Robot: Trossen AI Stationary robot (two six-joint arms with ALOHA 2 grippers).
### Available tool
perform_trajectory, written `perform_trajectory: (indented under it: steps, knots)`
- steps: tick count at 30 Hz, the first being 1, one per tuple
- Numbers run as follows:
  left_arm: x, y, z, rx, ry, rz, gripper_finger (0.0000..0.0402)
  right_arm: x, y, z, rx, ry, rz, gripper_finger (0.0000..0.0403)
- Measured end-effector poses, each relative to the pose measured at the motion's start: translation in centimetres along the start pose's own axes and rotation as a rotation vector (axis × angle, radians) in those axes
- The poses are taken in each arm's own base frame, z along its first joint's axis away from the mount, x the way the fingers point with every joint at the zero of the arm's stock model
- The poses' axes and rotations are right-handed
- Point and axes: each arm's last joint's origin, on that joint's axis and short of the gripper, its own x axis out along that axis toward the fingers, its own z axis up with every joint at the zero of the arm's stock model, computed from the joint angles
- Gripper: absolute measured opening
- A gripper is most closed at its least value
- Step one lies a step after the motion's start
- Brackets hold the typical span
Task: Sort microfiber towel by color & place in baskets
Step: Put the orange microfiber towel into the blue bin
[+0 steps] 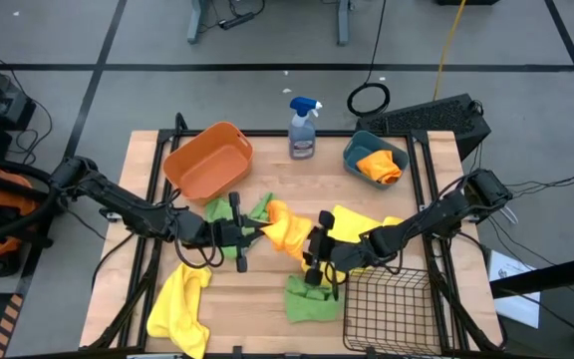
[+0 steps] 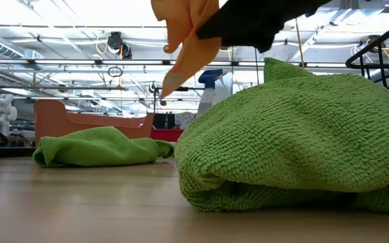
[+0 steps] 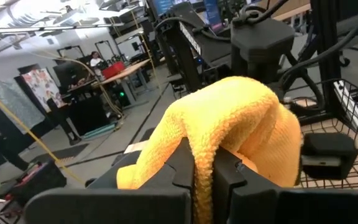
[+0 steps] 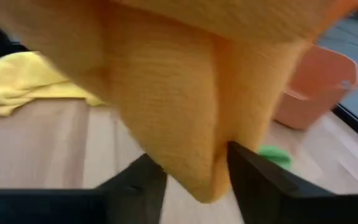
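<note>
Orange towel (image 1: 285, 231) hangs over the wooden table (image 1: 257, 299), grasped by the left arm's fingers.

A robotics lab: workbenches (image 3: 120, 71), cables, ceiling trusses (image 2: 59, 64) beyond the wooden table (image 1: 257, 299).

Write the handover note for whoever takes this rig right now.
Left gripper is shut, right gripper still closing, on one orange microfiber towel, lifted mid-table.
Done: one orange cloth sits in the small teal plastic bin.
Orange oval plastic tub and black wire mesh basket hold nothing.
Left: held towel, green towels, yellow towels, all on the wooden table.
</note>
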Motion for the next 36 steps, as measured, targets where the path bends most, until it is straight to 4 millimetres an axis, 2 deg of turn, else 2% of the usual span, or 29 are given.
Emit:
perform_trajectory:
  steps: [4,5,12,16,21,28,31,36]
  knots:
    - [0.1,0.1,-0.3,0.014,0.037,0.022,0.0017,-0.2,0.5,0.3,-0.067,-0.029,0.065,0.003]
    - [0.1,0.2,-0.5,0.013,0.05,0.028,0.0017,-0.3,0.7,0.4,-0.091,-0.046,0.07,0.0016]
    - [0.5,0.4,-1.2,-0.036,0.075,-0.03,0.0018,-1.2,1.7,2.2,-0.171,-0.226,0.094,0.0021]
    - [0.6,0.2,-1.5,-0.025,0.089,-0.08,0.0018,-1.5,2.0,2.6,-0.228,-0.273,0.088,0.0027]
    - [0.5,0.0,-1.8,-0.009,0.119,-0.102,0.0018,-2.1,2.4,2.6,-0.304,-0.278,0.004,0.0062]
    - [0.6,0.3,-2.3,0.004,0.153,-0.103,0.0018,-3.0,3.3,2.4,-0.375,-0.269,-0.062,0.0151]
    - [0.6,0.2,-2.5,0.008,0.177,-0.11,0.0018,-3.3,3.4,2.3,-0.404,-0.253,-0.135,0.0186]
    - [0.6,0.1,-2.4,-0.002,0.155,-0.147,0.0018,-3.3,3.3,2.6,-0.432,-0.268,-0.154,0.0237]
